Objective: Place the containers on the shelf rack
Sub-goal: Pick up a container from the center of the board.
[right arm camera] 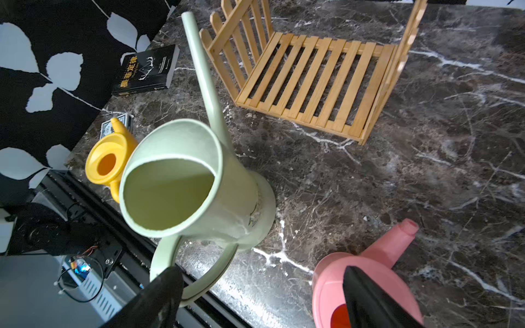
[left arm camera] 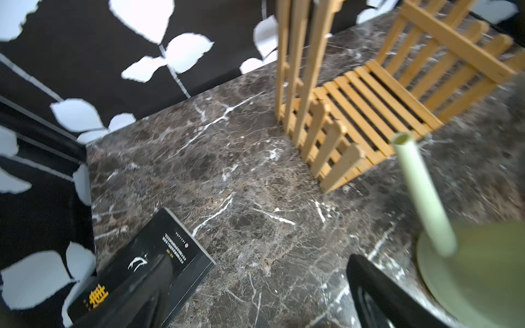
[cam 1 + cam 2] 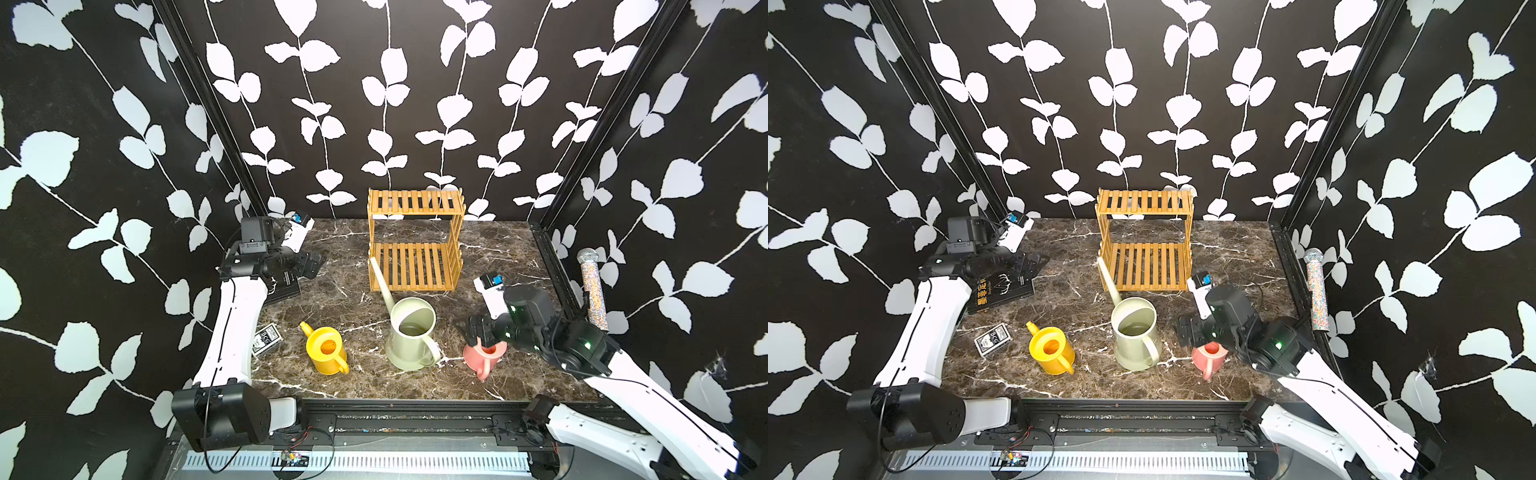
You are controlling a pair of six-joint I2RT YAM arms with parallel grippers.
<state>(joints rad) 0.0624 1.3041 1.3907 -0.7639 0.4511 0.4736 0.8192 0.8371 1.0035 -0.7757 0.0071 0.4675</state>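
Three containers stand upright on the marble table in both top views: a yellow can [image 3: 326, 349] [image 3: 1050, 349], a tall pale green long-spouted can [image 3: 411, 336] [image 3: 1136, 336] and a pink can [image 3: 484, 359] [image 3: 1208, 357]. Behind them the bamboo shelf rack [image 3: 415, 201] [image 3: 1144, 203] has both tiers bare. My right gripper [image 3: 476, 332] [image 1: 264, 298] hovers open over the pink can [image 1: 355, 278], one finger above its top, the other near the green can's [image 1: 181, 181] handle. At the far left my left gripper [image 3: 311, 264] [image 2: 255, 295] is open and holds nothing.
A black book [image 3: 1000, 291] [image 2: 159, 255] lies under the left arm. A card box [image 3: 266, 338] sits left of the yellow can. A glittery microphone [image 3: 594, 291] leans on the right wall. The green spout [image 2: 420, 193] reaches toward the rack's front left corner.
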